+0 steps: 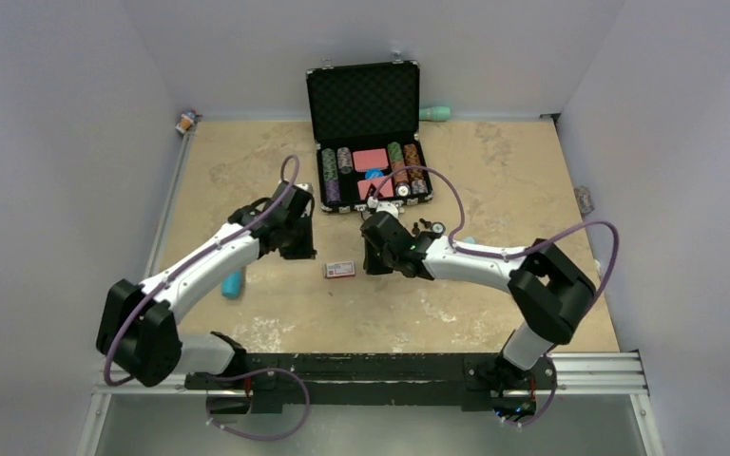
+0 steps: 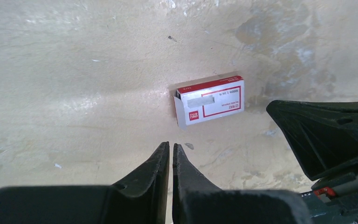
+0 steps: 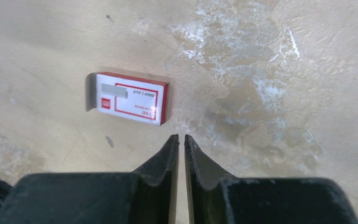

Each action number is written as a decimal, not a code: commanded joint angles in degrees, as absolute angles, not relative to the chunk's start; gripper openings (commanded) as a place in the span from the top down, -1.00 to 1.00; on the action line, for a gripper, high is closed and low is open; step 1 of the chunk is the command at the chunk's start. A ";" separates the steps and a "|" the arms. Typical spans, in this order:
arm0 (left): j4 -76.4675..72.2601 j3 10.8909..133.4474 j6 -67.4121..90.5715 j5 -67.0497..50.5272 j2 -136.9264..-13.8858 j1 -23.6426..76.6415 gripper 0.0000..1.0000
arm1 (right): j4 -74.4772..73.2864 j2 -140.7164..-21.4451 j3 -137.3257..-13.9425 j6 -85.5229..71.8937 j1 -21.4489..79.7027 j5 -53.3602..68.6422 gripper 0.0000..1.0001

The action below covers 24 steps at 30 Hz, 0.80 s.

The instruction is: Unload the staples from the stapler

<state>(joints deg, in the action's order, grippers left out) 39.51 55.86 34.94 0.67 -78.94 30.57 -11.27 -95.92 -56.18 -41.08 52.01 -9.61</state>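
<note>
Near edge: left hand (image 2: 171,144) is hovering at lower centre of its wrist view, fingers pressed almost together with only a hairline slit, pinching nothing. The right hand (image 3: 181,136) is hovering the same way, also gripping nothing. The red-and-white staple box (image 1: 339,270) is lying flat on the desk (image 1: 494,171) at centre of the top view, between both hands and touching neither. A light-blue object (image 1: 234,283) is lying left of centre beside the left arm; cannot tell if it is the stapler. An open chip case (image 1: 366,142) is sitting at upper centre.
</note>
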 commanded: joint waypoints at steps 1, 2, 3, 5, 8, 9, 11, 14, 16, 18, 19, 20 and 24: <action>42.22 55.41 33.87 2.40 -70.56 30.76 0.72 | -12.99 -88.17 -55.73 -39.39 51.83 -11.53 0.61; 42.72 55.19 33.55 2.43 -68.64 30.68 0.68 | -13.47 -86.64 -55.79 -39.06 51.85 -11.57 0.53; 43.35 55.05 33.19 2.44 -66.73 30.75 0.63 | -14.00 -85.33 -55.85 -38.96 51.83 -11.71 0.46; 44.63 54.78 32.35 2.51 -63.17 30.72 0.55 | -15.54 -82.55 -56.33 -38.85 51.86 -12.28 0.39; 46.86 54.65 30.69 1.74 -58.57 30.76 0.30 | -17.55 -78.23 -57.07 -38.59 51.89 -13.02 0.09; 47.52 54.61 30.22 1.47 -56.57 30.76 0.21 | -17.96 -76.95 -57.19 -38.50 51.99 -13.05 0.01; 49.48 55.02 29.74 1.53 -53.77 30.70 0.04 | -18.58 -74.31 -57.31 -38.25 52.00 -13.08 -0.13; 51.93 55.77 28.97 1.53 -49.54 30.69 -0.28 | -19.44 -70.31 -57.48 -38.06 52.06 -12.93 -0.30; 52.82 56.05 28.32 1.52 -46.44 30.65 -0.44 | -19.78 -67.70 -57.57 -37.86 52.09 -12.76 -0.38; 53.16 55.99 27.54 1.60 -43.29 30.59 -0.54 | -20.10 -65.31 -57.78 -37.48 52.05 -12.43 -0.43; 53.31 56.00 27.00 1.45 -42.05 30.64 -0.57 | -20.18 -64.17 -57.99 -37.22 52.11 -12.35 -0.45; 53.51 55.94 26.49 1.19 -40.82 30.66 -0.59 | -20.16 -62.75 -58.13 -36.92 52.05 -12.27 -0.45; 53.79 54.86 25.42 0.41 -35.92 30.67 -0.68 | -20.18 -58.28 -58.19 -35.78 52.12 -12.98 -0.49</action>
<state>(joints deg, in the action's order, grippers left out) 53.15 55.24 27.99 1.50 -39.62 30.57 -19.97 -62.76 -55.94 -37.89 52.03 -11.29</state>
